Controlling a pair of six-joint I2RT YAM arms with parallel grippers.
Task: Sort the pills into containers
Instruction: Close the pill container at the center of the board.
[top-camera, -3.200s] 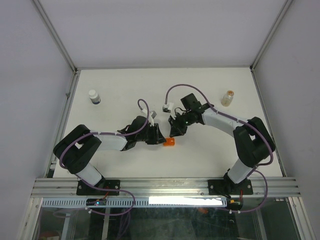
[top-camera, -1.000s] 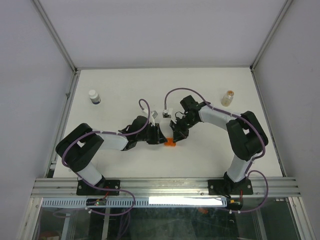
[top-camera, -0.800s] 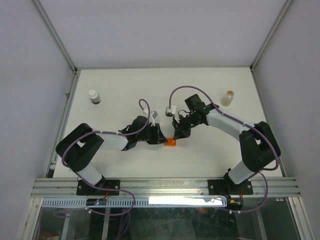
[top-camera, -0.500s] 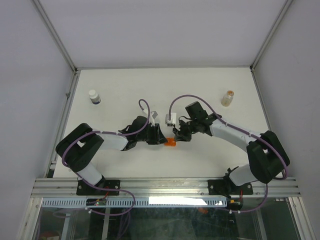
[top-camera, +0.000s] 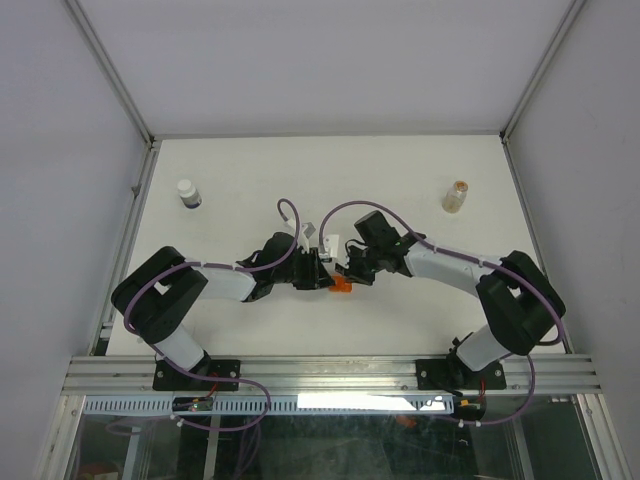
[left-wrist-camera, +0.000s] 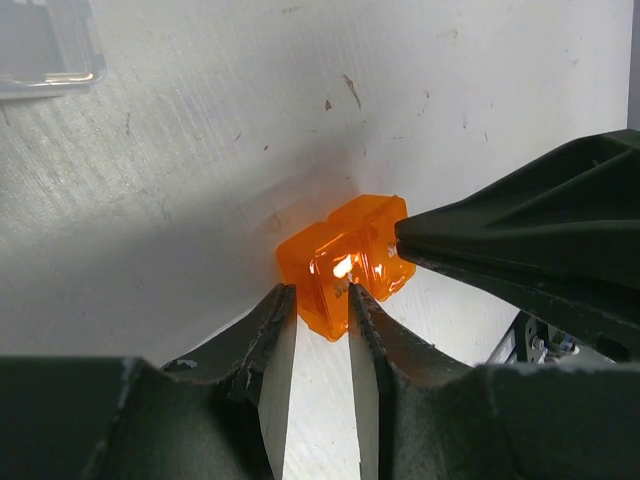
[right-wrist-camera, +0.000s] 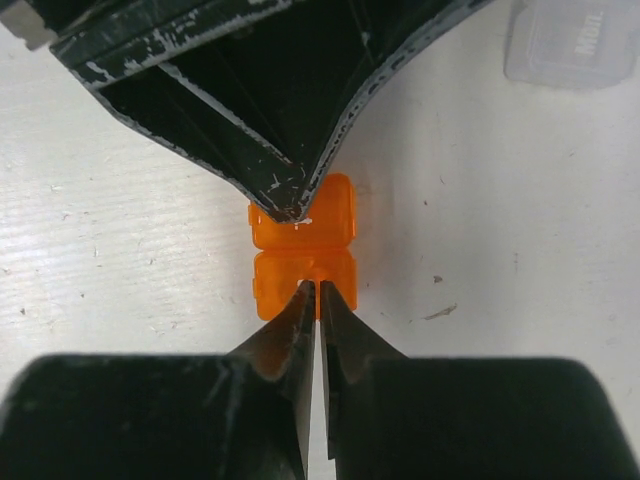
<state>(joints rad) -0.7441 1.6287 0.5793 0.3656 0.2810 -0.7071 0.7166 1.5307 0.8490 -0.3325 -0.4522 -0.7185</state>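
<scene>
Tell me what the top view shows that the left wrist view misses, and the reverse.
Top view only: the bottle at far left and the vial at far right, each standing alone. Left wrist only: a clear piece of plastic in the upper left corner, and the close detail that the left gripper has its jaws pinching the near corner of the cup. Both: the orange cup, the left gripper, and the right gripper, whose tip is against the cup's other half.

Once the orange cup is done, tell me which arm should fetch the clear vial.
Right, likely: the clear vial stands on the right gripper's side; the left gripper is farther, beyond the orange cup.
</scene>
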